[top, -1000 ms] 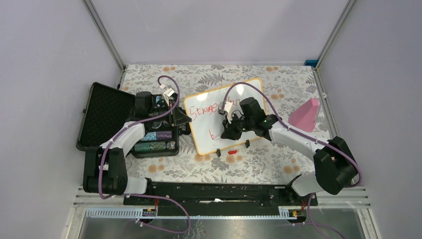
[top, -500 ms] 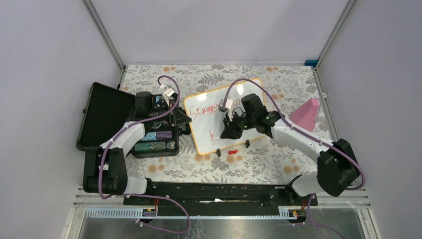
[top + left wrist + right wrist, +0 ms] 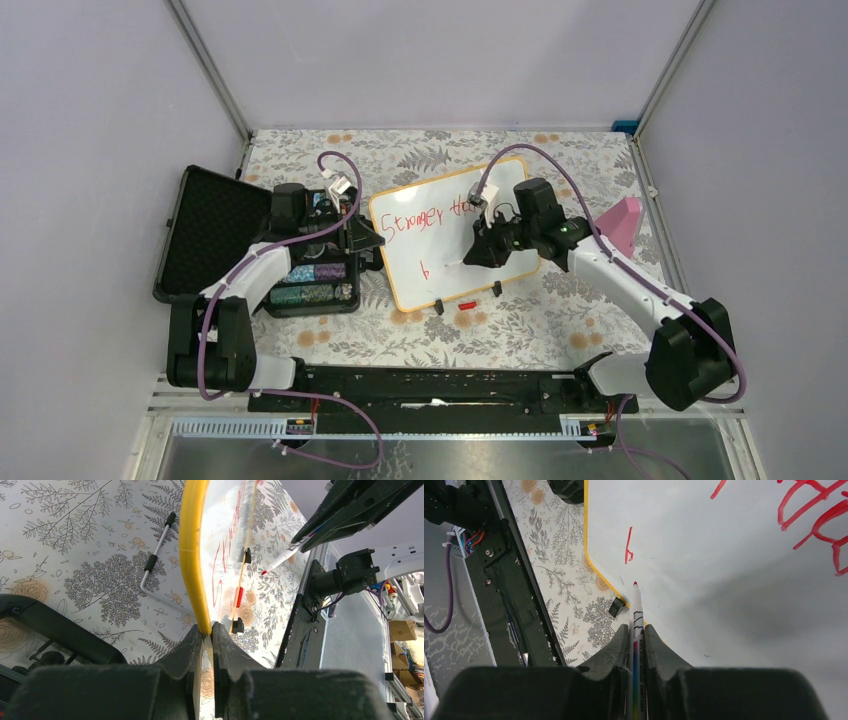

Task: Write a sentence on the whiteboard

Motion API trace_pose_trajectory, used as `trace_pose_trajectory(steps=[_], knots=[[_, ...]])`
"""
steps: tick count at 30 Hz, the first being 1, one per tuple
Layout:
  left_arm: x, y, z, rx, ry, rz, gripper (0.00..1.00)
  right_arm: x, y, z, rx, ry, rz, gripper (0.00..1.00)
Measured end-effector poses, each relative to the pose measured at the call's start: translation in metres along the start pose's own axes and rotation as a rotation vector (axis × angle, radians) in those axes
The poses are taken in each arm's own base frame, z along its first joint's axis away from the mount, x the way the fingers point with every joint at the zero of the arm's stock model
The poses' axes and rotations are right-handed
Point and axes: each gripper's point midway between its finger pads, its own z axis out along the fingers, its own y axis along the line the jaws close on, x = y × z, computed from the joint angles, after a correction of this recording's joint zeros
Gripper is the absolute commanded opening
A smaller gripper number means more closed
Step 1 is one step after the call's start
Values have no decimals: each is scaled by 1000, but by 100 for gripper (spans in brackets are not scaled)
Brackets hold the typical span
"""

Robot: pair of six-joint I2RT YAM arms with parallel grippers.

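Your right gripper [image 3: 636, 629] pinched the red marker [image 3: 638, 605] over the whiteboard [image 3: 724, 555], the left gripper [image 3: 207, 630] clamped its frame [image 3: 192, 555], and you had only one line and one stroke written, probably not finished.

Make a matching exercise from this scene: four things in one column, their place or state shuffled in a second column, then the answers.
Things:
1. whiteboard
2. marker
3. black case
4. pink wedge

Places or states:
A. lies open, left of the board
B. clamped in the right gripper, red tip towards the board
C. sits off to the right of the board
D. frame pinched by the left gripper

Pairs: 1-D, 2-B, 3-A, 4-C.
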Motion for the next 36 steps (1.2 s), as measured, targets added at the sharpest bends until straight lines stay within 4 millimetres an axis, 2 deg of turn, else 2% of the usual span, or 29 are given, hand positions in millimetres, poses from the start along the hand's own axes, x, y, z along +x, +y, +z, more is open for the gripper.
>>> trace_pose_trajectory(steps=[6, 13, 20, 30, 36], knots=[[0, 0, 0, 0, 2, -3, 0, 0, 4, -2, -2, -6, -7, 0], [0, 0, 0, 0, 2, -3, 0, 3, 12, 10, -14, 12, -37, 0], [0, 0, 0, 0, 2, -4, 0, 7, 9, 22, -12, 31, -49, 0], [0, 0, 0, 0, 2, -4, 0, 4, 17, 30, -29, 24, -83, 0], [0, 0, 0, 0, 2, -4, 0, 11, 12, 37, -9, 51, -90, 0]])
